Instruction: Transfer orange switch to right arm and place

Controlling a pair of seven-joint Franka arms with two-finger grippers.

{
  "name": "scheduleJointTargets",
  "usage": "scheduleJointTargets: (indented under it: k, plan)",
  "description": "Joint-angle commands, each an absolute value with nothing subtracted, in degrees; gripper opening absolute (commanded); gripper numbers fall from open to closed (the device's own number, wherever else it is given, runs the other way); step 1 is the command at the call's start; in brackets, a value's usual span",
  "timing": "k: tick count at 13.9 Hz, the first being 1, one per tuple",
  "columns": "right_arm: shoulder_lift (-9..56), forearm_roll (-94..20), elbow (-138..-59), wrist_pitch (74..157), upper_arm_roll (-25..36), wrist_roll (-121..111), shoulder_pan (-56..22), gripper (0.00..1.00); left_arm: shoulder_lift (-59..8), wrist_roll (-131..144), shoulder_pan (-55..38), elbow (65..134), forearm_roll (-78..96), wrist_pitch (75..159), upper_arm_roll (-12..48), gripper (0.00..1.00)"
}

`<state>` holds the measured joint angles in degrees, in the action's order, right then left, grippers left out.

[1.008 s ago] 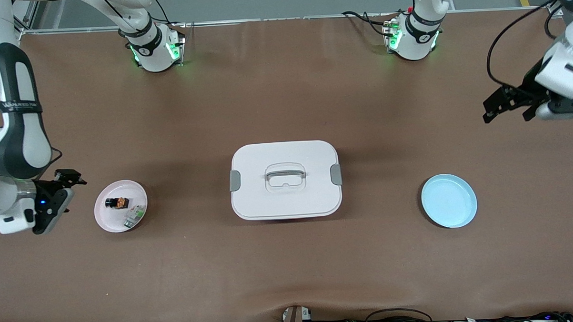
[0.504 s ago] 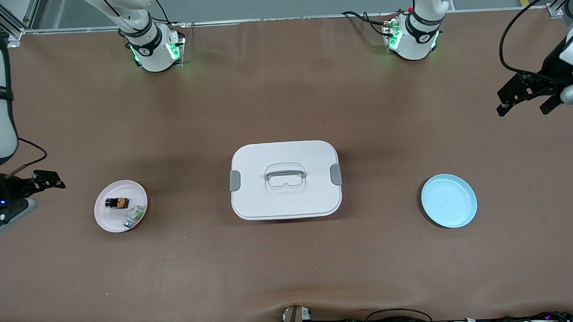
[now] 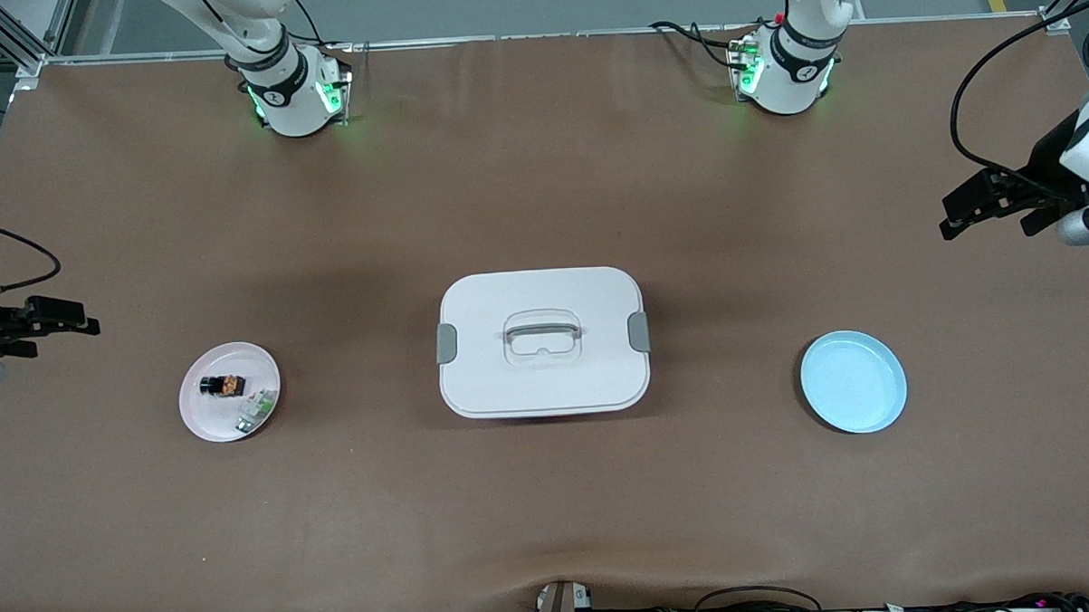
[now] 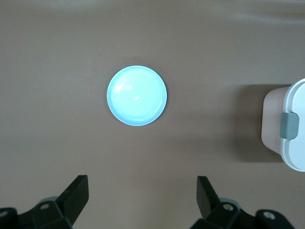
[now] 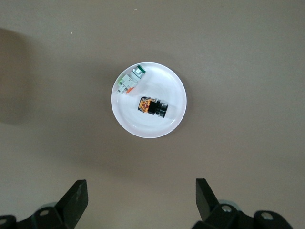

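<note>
The orange switch (image 3: 223,385), a tiny black part with an orange section, lies on the pink plate (image 3: 204,417) at the right arm's end of the table, beside a small white-and-green part (image 3: 254,412). It also shows in the right wrist view (image 5: 151,107) on the plate (image 5: 162,126). My right gripper (image 3: 56,325) is open and empty, up in the air over the table's end beside the pink plate. My left gripper (image 3: 980,211) is open and empty, high over the left arm's end of the table.
A white lidded box (image 3: 543,340) with a grey handle sits mid-table; its corner shows in the left wrist view (image 4: 288,126). A light blue plate (image 3: 853,381) lies toward the left arm's end, also in the left wrist view (image 4: 137,95).
My right arm has pulled back and risen away from the pink plate toward the table's end. My left gripper has shifted slightly near its end. The switch has not moved.
</note>
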<state>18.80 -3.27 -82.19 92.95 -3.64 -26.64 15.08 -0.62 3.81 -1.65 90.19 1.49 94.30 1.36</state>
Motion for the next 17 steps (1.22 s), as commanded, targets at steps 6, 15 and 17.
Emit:
scheduleJointTargets:
  k: [6, 15, 17]
  plan:
    - [13.5, -2.0, -81.3, 90.4, -3.8, -0.7, 14.3, 1.00, 3.3, 4.1, -1.6, 94.6, 1.1, 95.1, 1.7, 1.00]
    - [8.2, -0.7, -77.5, 80.1, -3.9, 0.5, 14.1, 1.00, 2.9, 4.7, -1.6, 93.8, 2.7, 95.8, 1.5, 1.00]
    - [5.4, -0.7, -77.5, 78.4, -4.0, -3.5, 14.2, 1.00, 2.9, 3.8, -1.7, 93.8, 2.2, 95.7, 1.5, 1.00]
